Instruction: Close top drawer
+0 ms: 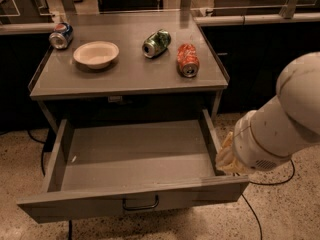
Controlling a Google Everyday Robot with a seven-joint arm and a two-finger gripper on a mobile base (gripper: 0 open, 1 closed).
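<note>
The top drawer (135, 156) is a wide grey metal drawer, pulled fully out and empty inside. Its flat front panel (90, 204) carries a small dark wire handle (140, 204) at centre. My gripper (226, 156) shows as pale fingers at the end of the white arm (280, 129). It sits just outside the drawer's right wall, near the front right corner. The arm hides most of it.
The grey cabinet top (130, 71) holds a blue can (61, 35), a white bowl (96, 54), a green can (156, 43) and an orange-red can (188, 60). Dark counters stand at left and right. A black cable (255, 214) lies on the speckled floor.
</note>
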